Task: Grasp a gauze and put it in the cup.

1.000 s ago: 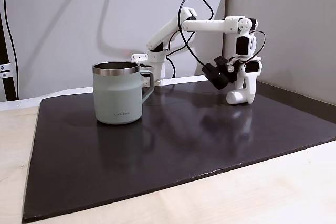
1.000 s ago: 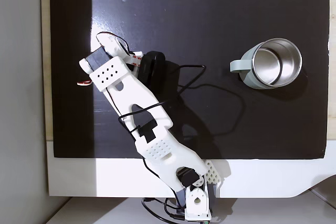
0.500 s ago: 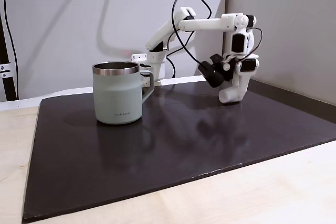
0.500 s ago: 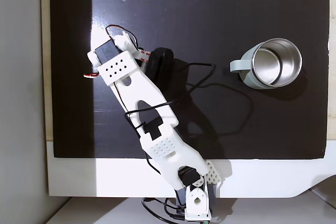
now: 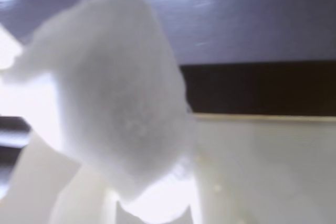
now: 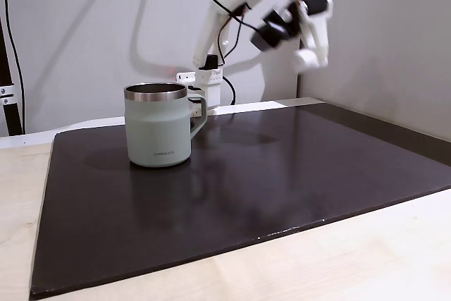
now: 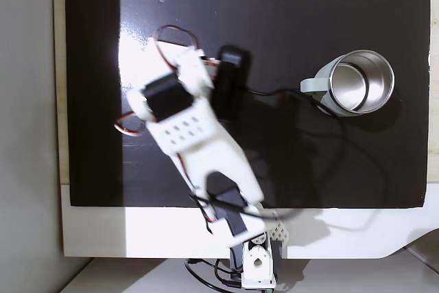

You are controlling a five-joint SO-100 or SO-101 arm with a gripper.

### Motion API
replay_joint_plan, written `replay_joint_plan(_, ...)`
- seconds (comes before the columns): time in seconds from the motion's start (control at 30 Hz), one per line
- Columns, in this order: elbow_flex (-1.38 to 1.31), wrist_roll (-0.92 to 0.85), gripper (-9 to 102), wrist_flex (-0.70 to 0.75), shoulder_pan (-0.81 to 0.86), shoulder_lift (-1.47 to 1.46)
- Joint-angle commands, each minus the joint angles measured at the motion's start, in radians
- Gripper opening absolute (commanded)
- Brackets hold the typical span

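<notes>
The gauze point(image 5: 115, 108), a soft white roll, looms close in the wrist view, pinched above a white plastic finger point(image 5: 37, 179). In a fixed view my gripper point(image 6: 312, 57) hangs high above the mat's far right, shut on the gauze point(image 6: 303, 58), which shows as a small white lump at its tip. The cup point(image 6: 158, 126), a sage-green mug with a steel rim, stands upright on the mat well to the left of the gripper and far below it. From above, the cup point(image 7: 357, 84) sits at the right and looks to hold nothing, while the gripper shows at the arm's end.
A dark mat point(image 6: 282, 188) covers the wooden table point(image 6: 394, 259). A pale wall point(image 6: 394, 40) stands close behind the arm on the right. A black cable point(image 7: 295, 97) trails from the wrist camera point(image 6: 271, 33) across the mat toward the arm's base point(image 7: 257, 265).
The arm has risen from mat level at the far right to high above it, lifting the gauze with it; the arm is blurred. The cup has not moved.
</notes>
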Motion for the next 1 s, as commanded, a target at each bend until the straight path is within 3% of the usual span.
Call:
replay_joint_plan(0.0, 0.000, -0.051, 0, 0.029, 0.097, 0.172)
replay_joint_plan(0.53, -0.041, -0.425, 0, 0.037, 0.689, 0.293)
replay_joint_plan(0.97, -0.043, -0.689, 0, 0.006, 0.890, 0.092)
